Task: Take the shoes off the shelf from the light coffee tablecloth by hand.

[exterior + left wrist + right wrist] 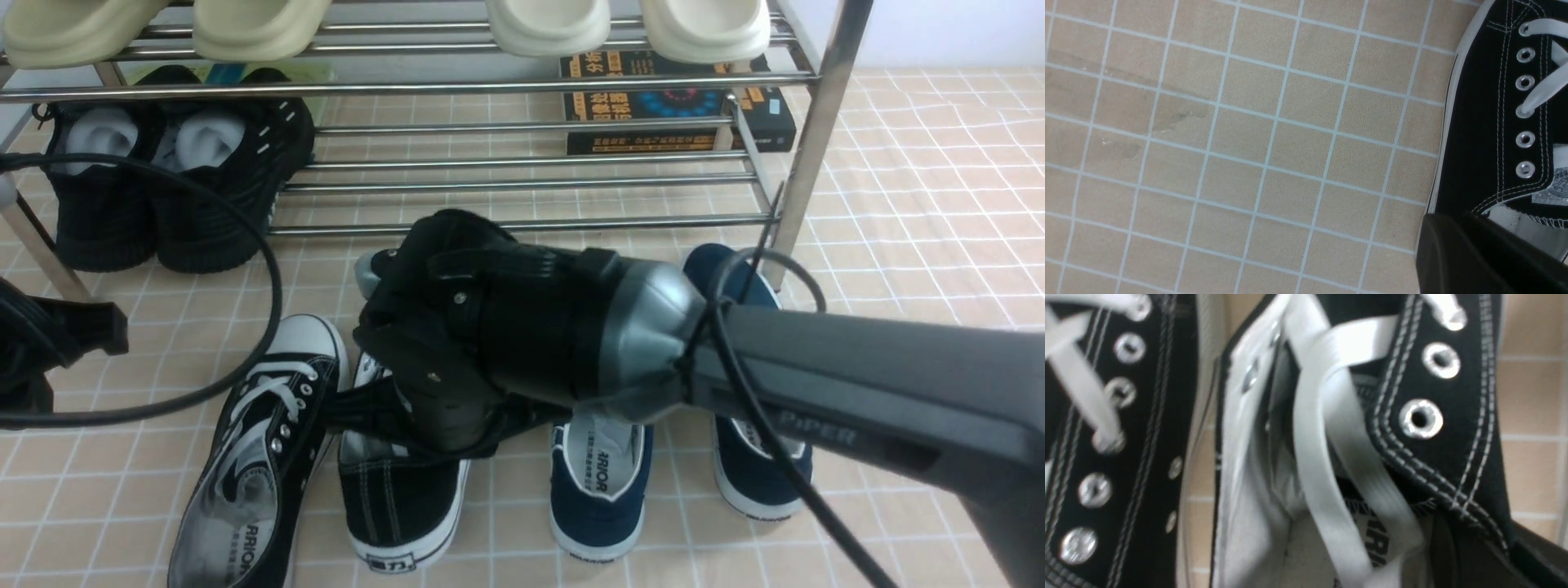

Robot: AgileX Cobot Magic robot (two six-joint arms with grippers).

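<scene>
shoes (pixel 261 457) lie off the shelf (pixel 522 222), at its 6 o'clock on the light coffee tablecloth (pixel 939 204). right gripper (pixel 367 412) over one, left gripper (pixel 57 335) at 9 o'clock; both jaws: cannot tell. task prob. nearly done.

We find the shelf (pixel 522 222) standing on the tablecloth (pixel 922 204). On its upper tier, four slippers (pixel 547 24) lie side by side. On the lower tier, a pair of paper-stuffed shoes (pixel 163 188) sits at the left end and books (pixel 678 106) at the right end, well apart. In front of the shelf, on the cloth, lie the left sneaker (pixel 253 457), the right sneaker (pixel 404 502) just beside it, and two slip-ons (pixel 600 490) to their right
</scene>
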